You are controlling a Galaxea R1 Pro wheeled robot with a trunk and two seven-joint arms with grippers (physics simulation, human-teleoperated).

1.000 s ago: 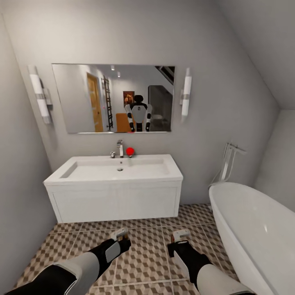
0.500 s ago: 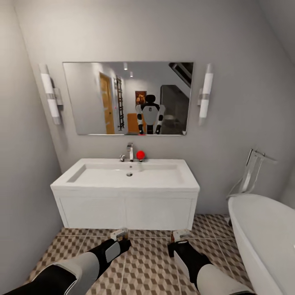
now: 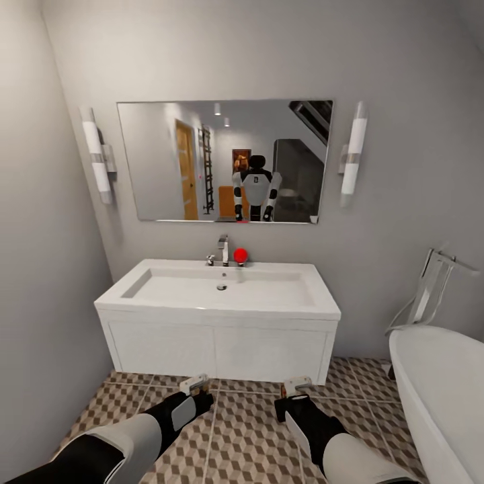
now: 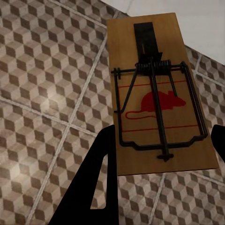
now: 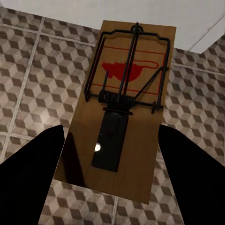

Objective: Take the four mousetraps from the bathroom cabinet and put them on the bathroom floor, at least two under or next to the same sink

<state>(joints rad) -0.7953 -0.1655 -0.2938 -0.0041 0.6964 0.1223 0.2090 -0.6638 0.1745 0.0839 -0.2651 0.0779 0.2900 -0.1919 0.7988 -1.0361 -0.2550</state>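
Each of my grippers is shut on a mousetrap. In the left wrist view a tan mousetrap (image 4: 159, 93) with black wire and a red mouse mark sits between the left gripper's (image 4: 164, 136) black fingers (image 4: 89, 187). In the right wrist view, a second mousetrap (image 5: 126, 103) is pinched in the right gripper (image 5: 110, 140). From the head view, the left gripper (image 3: 196, 386) and right gripper (image 3: 296, 386) hover low over the bathroom floor (image 3: 249, 437), just in front of the white wall-hung sink (image 3: 222, 289). The cabinet is in view.
A white bathtub (image 3: 437, 383) with a chrome tap (image 3: 433, 282) stands at the right. A grey wall (image 3: 40, 302) closes the left side. Above the sink hangs a mirror (image 3: 225, 161). A small red ball (image 3: 240, 255) sits by the sink's tap.
The head camera has swung left, so the sink and mirror sit further right in the picture and less of the bathtub shows. Both grippers hold their mousetraps as before.
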